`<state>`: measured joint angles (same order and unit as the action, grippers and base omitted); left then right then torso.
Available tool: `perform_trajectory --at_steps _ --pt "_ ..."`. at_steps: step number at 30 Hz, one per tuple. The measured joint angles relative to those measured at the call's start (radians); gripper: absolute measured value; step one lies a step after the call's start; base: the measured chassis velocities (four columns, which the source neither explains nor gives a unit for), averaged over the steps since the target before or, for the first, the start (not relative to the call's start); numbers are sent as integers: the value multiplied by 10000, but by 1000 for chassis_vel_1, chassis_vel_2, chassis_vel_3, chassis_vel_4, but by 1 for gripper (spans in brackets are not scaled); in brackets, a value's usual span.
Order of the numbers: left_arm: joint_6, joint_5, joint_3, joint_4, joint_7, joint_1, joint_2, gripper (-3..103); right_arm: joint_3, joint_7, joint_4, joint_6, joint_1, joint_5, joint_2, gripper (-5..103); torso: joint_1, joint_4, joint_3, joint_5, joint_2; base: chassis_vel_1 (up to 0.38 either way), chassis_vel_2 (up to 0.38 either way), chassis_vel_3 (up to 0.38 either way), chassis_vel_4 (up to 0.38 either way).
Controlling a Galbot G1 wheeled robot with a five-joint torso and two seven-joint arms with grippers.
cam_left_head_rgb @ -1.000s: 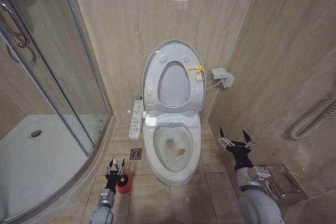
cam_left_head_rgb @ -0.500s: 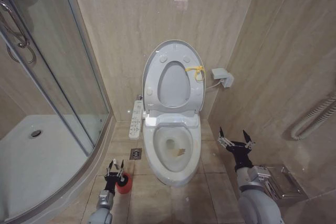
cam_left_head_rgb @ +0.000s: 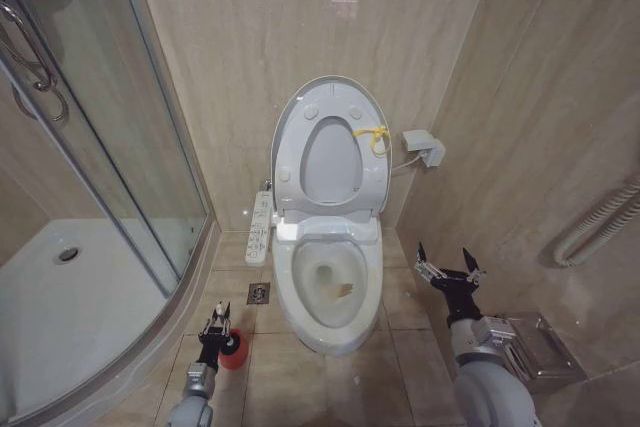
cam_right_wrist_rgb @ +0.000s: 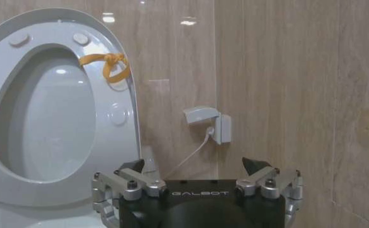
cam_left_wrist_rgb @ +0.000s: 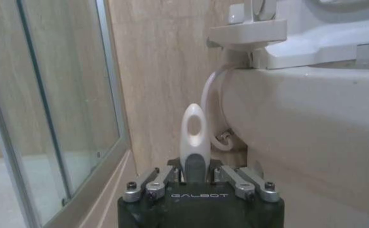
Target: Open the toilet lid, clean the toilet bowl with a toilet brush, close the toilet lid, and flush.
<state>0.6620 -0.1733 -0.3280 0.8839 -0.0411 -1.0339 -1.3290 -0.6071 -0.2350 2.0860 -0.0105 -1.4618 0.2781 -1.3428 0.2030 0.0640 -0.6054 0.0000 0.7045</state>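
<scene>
The toilet lid (cam_left_head_rgb: pixel 330 162) stands upright against the wall with the ring seat (cam_left_head_rgb: pixel 330 107) raised against it and a yellow tie (cam_left_head_rgb: pixel 373 137) at its edge. Below it the toilet bowl (cam_left_head_rgb: pixel 290 277) lies open, stained yellowish at the bottom. My left gripper (cam_left_head_rgb: pixel 217 328) sits low on the floor left of the bowl, just above the red holder (cam_left_head_rgb: pixel 232 350). In the left wrist view the left gripper (cam_left_wrist_rgb: pixel 194 166) is shut on the toilet brush handle (cam_left_wrist_rgb: pixel 193 133), white with an oval eye; the bristle head is hidden. My right gripper (cam_left_head_rgb: pixel 443 265) hangs open right of the bowl, its jaws (cam_right_wrist_rgb: pixel 196 166) empty.
A glass shower enclosure (cam_left_head_rgb: pixel 150 147) curves along the left, close to the left arm. A button panel (cam_left_head_rgb: pixel 259 227) sits on the bowl's left side and a floor drain (cam_left_head_rgb: pixel 258 293) lies beside it. A wall box (cam_left_head_rgb: pixel 425 147) and a metal holder (cam_left_head_rgb: pixel 535 347) are on the right.
The left gripper's fingers have drawn together over the red holder, closing on the brush handle. The right arm has stayed where it was.
</scene>
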Motion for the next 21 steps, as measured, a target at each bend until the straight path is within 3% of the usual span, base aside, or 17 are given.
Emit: perform_trajectory --at_steps 13,21 --pt "322 -16 -44 1176 -146 -707 36 24 0 0 0 0 0 0 0 100 0 0 0 -1 0 0 0 0 0" --pt "-35 30 -329 3561 -426 -1888 271 24 0 0 0 0 0 0 0 100 0 1 0 0 0 0 0 0 0"
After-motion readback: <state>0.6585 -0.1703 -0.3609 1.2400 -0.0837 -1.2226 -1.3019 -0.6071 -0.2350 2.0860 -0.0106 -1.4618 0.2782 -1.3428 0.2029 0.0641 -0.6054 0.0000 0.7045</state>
